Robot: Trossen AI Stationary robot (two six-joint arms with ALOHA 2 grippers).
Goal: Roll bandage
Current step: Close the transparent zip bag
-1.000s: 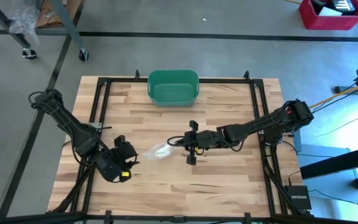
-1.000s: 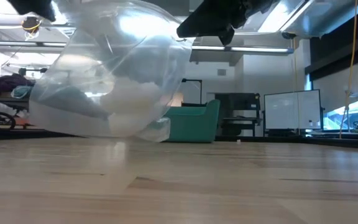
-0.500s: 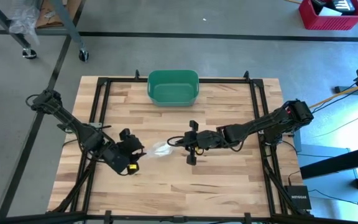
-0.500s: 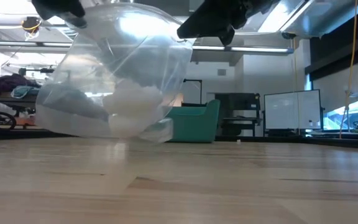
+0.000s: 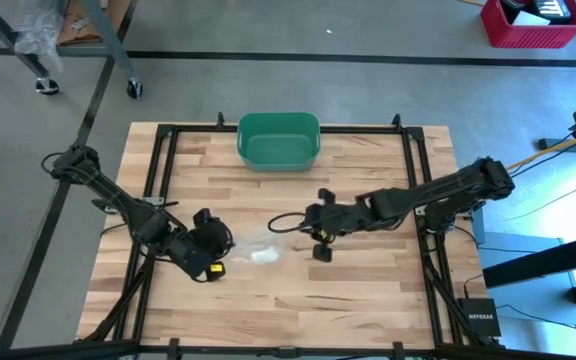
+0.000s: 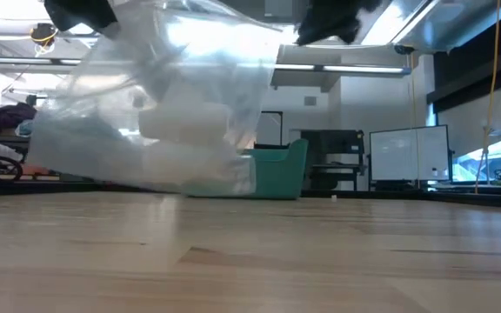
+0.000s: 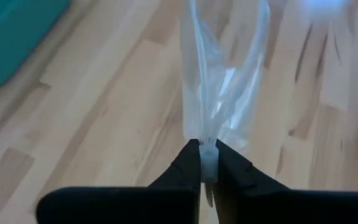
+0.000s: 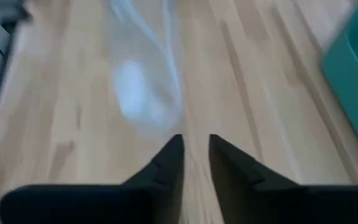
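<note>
A clear plastic bag (image 5: 258, 250) with a white bandage roll (image 6: 185, 122) inside hangs above the middle of the table. My left gripper (image 7: 208, 155) is at the bag's left end (image 5: 220, 243) and is shut on it. My right gripper (image 8: 196, 149) stands a little to the right of the bag (image 5: 308, 228). It is open, with nothing between its fingers. In the right wrist view the bag (image 8: 145, 81) lies ahead of the fingertips, clear of them. My left gripper pinches the bag's gathered left edge (image 7: 209, 140) between its two fingertips. The fingers come slanting down from the table's left. The plastic fans out away from the fingers, and the bag's right part with the roll (image 5: 265, 254) hangs above the table.
A green bin (image 5: 279, 140) stands at the far middle of the table. Black frame rails (image 5: 413, 190) run along the table's sides. Bare wood lies along the near edge (image 5: 298, 310).
My left gripper has gone toward the table's right, up to the bag, and has shut on its left edge. My right gripper has opened, let go of the bag and drawn back toward the table's right edge. The bag has sagged, and the roll inside has dropped lower.
</note>
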